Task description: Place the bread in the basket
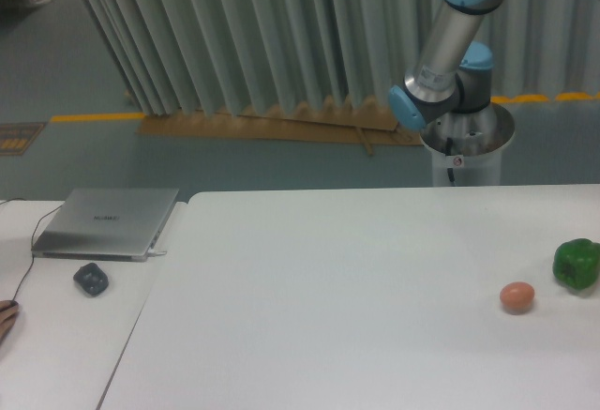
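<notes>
Neither the bread nor the basket shows anywhere in this view, so where the loaf lies cannot be told; it may sit beyond the right edge of the picture, where the arm leads off. The hand is out of frame too, and whether it is wide, narrow or holding something cannot be told. Only the arm's lower links show, far right behind the worktop: a brushed metal tube with glossy blue joint caps, rising from a round grey pedestal and leaning up out of the top right corner.

The worktop is smooth, matt and white. On it at the right stand an egg, small, round and pinkish-brown with a dull shell, and just beside it to the right, apart from it, a green bell pepper, lumpy and shiny. Both look like distractors set out for the task.

On a separate white desk at the left lie a shut silver laptop with a thin cable, and near it a dark, rounded computer mouse. Pleated grey curtains hang at the far side.
</notes>
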